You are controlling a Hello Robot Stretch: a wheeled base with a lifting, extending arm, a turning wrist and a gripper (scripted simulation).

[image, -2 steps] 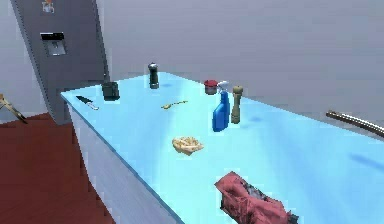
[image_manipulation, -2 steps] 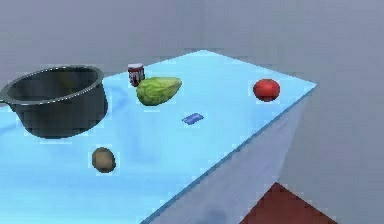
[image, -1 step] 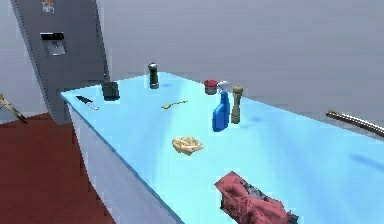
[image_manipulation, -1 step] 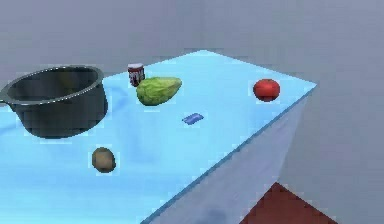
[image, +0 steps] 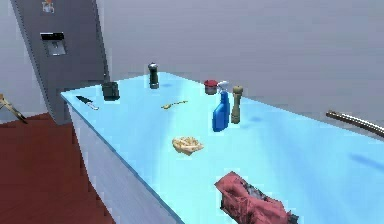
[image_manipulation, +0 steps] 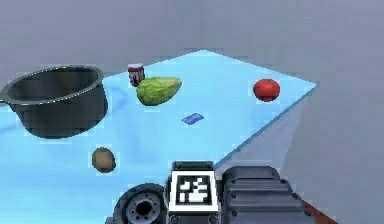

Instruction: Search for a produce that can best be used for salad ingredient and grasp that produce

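Forward view: pale blue counter bearing blue spray bottle and red cloth; grey fridge behind. Arm side view: green produce lying on the counter, between dark pot and red round fruit. Gripper at bottom edge; finger state and load cannot be told.

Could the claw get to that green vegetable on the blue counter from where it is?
Probably yes. The green vegetable lies out beyond the claw with bare counter between; a brown lump and a small blue thing sit off the line. The dark pot stands apart on its left.
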